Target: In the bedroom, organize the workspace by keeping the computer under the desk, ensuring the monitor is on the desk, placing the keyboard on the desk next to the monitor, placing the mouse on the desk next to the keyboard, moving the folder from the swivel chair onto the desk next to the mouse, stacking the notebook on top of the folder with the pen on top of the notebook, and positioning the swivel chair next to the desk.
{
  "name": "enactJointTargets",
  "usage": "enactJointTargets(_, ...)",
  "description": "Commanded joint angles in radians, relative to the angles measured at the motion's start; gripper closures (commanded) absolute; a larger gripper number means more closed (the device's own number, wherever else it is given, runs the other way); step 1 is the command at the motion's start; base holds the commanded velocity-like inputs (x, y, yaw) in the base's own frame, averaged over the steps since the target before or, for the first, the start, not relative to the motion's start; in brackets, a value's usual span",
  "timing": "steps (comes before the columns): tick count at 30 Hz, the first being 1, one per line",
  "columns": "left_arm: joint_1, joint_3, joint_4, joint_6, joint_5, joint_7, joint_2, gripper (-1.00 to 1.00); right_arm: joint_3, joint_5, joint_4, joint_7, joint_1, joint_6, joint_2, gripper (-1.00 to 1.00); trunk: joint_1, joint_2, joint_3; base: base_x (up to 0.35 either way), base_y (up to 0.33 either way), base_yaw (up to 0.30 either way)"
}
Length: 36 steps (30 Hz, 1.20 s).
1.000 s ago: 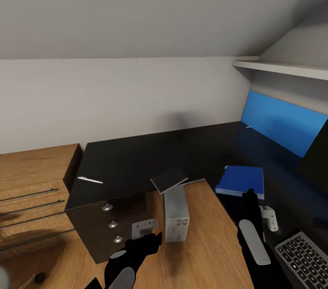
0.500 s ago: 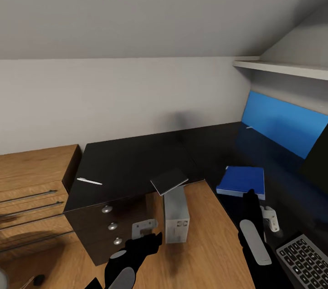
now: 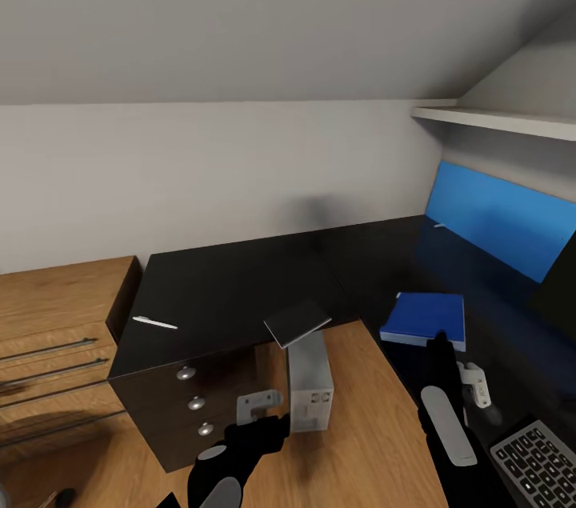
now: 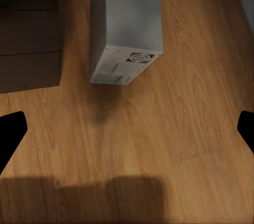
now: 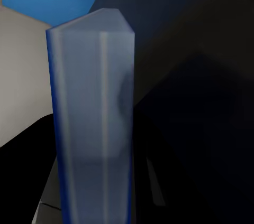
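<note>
I had the head camera looking down over the corner of the desk (image 3: 216, 284). The folder (image 3: 424, 316) lay flat on the black top, and the right gripper (image 3: 446, 360) sat at its near edge, with the folder at twelve o'clock from the fingers and so close that the right wrist camera showed a blurred blue-grey slab of it (image 5: 92, 118). Whether those fingers were clamped on it or merely beside it, I could not tell.

The left gripper (image 3: 258, 422) hung low over the wooden floor, its two black fingertips (image 4: 10, 134) spread wide with nothing between them. The computer (image 3: 310, 380) stood on the floor at one o'clock from it, tucked at the desk's edge.

To my mind the next move turned on the notebook (image 3: 297, 322). It was the dark flat piece lying on the desk with one corner overhanging above the computer. From the left gripper it lay at about one o'clock, from the right at about ten. Its long axis ran from eight o'clock to two o'clock. I judged the left arm the nearer, though it would have to rise well clear of the floor. The pen (image 3: 154, 322) lay farther off at nine o'clock from the notebook, well apart from both grippers. The keyboard (image 3: 540, 460) lay at four o'clock from the right gripper.
</note>
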Motion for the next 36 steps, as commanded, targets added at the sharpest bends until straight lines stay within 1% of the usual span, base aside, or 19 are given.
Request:
enactJointTargets(1, -0.001, -0.002, -0.001, 0.002, 0.005, 0.008, 0.001, -1.00, 0.000, -0.006, -0.001, -0.001, -0.001, -0.003, 0.000, 1.00, 0.000, -0.001, -0.001, 0.003, 0.000, 0.000)
enactJointTargets(2, -0.001, -0.002, -0.001, 0.002, 0.005, 0.008, 0.001, -1.00, 0.000, -0.006, -0.001, -0.001, -0.001, -0.003, 0.000, -1.00, 0.000, -0.001, -0.001, 0.002, 0.000, 0.000)
enactJointTargets(20, -0.001, 0.004, 0.002, 0.002, 0.004, 0.008, 0.003, -1.00, 0.001, -0.006, -0.001, -0.001, -0.001, -0.003, 0.002, -1.00, 0.000, -0.001, -0.001, 0.000, 0.000, 0.000)
enactJointTargets(26, -0.001, 0.005, 0.004, 0.002, 0.004, 0.008, 0.002, -1.00, 0.003, -0.005, -0.001, -0.001, -0.001, -0.003, 0.002, -1.00, 0.000, -0.001, -0.001, -0.164, 0.000, 0.000)
enactJointTargets(36, -0.001, 0.005, 0.004, 0.002, 0.004, 0.008, 0.003, -1.00, 0.005, -0.005, -0.001, -0.001, -0.001, -0.005, 0.003, -1.00, 0.000, -0.001, -0.001, -0.017, 0.000, 0.000)
